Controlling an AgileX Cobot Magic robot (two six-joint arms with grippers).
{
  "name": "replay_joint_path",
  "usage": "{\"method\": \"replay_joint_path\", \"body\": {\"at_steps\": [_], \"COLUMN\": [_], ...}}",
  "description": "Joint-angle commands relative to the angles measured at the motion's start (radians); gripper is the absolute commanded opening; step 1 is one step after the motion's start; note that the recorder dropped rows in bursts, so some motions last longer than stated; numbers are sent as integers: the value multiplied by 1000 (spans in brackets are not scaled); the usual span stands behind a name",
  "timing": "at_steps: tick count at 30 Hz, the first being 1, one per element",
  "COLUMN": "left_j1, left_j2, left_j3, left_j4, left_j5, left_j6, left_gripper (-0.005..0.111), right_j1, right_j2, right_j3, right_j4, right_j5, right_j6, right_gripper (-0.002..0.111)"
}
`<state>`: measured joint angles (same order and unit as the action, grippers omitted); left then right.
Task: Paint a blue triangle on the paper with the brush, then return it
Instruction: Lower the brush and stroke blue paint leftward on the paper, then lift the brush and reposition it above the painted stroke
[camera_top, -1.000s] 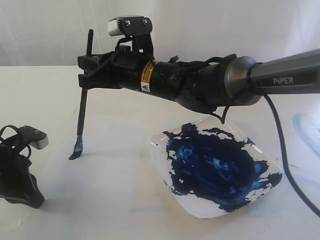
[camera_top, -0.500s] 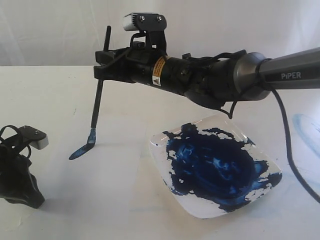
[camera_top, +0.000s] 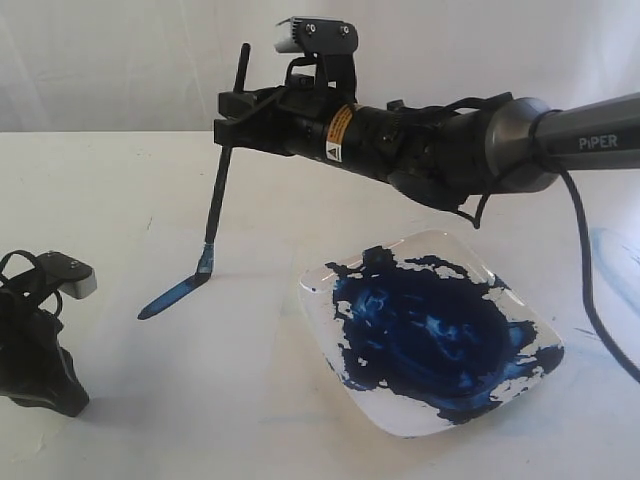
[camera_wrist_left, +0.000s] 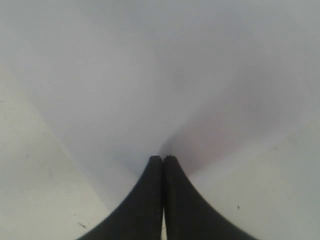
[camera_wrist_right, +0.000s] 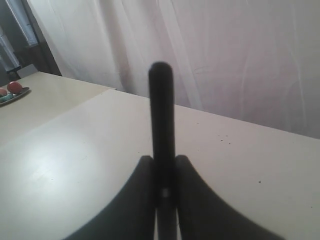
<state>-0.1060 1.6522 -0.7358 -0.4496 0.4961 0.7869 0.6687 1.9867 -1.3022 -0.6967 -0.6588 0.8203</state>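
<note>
My right gripper (camera_top: 228, 118) reaches across to the left and is shut on the black handle of the brush (camera_top: 224, 172). The brush stands nearly upright with its blue bristle tip touching the white surface. From the tip a short blue stroke (camera_top: 172, 296) runs down to the left; it is the only line of the blue triangle that shows. The paper (camera_top: 230, 340) is barely distinguishable from the table. In the right wrist view the brush handle (camera_wrist_right: 161, 110) rises between the closed fingers of my right gripper (camera_wrist_right: 165, 161). My left gripper (camera_wrist_left: 163, 159) is shut and empty.
A clear square plate (camera_top: 400, 424) filled with a dark-blue paint pool (camera_top: 425, 330) sits right of the stroke, under the right arm. The left arm (camera_top: 35, 350) rests at the table's front left. A pale-blue smear (camera_top: 612, 255) marks the far right. White curtain hangs behind.
The right gripper has carried the brush to the right and farther back. The tip dragged across the surface and lengthened the blue stroke. The left arm has not moved.
</note>
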Motion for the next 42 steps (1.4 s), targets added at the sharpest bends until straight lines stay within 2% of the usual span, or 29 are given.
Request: {"method": "replay_joint_path", "body": {"at_steps": [1, 6, 11, 18, 22, 24, 31, 34, 37, 42], "left_j1": [4, 4, 4, 4, 4, 4, 4, 4, 4, 4], "left_j2": [-6, -6, -6, -6, -6, -6, -6, -6, -6, -6], "left_j3": [7, 7, 7, 7, 7, 7, 7, 7, 7, 7], "left_j4": [-6, -6, -6, -6, -6, -6, -6, -6, -6, -6], "left_j5": [18, 18, 18, 22, 26, 28, 33, 33, 30, 27], "left_j6": [-3, -3, -3, -3, -3, -3, -3, -3, -3, -3], "left_gripper": [0, 0, 0, 0, 0, 0, 0, 0, 0, 0], "right_j1": [-11, -11, -8, 80, 148, 184, 274, 289, 289, 291], "right_j2": [-14, -78, -151, -256, -267, -261, -217, -198, -179, -147], "right_j3": [-2, -2, -2, 0, 0, 0, 0, 0, 0, 0], "right_j4": [-9, -9, -30, -112, -73, 28, 778, 1003, 1090, 1092], "right_j5": [14, 14, 40, 386, 376, 390, 336, 315, 313, 299], "right_j6": [-12, -6, 86, 173, 143, 42, -613, -803, -831, -791], "right_gripper": [0, 0, 0, 0, 0, 0, 0, 0, 0, 0]}}
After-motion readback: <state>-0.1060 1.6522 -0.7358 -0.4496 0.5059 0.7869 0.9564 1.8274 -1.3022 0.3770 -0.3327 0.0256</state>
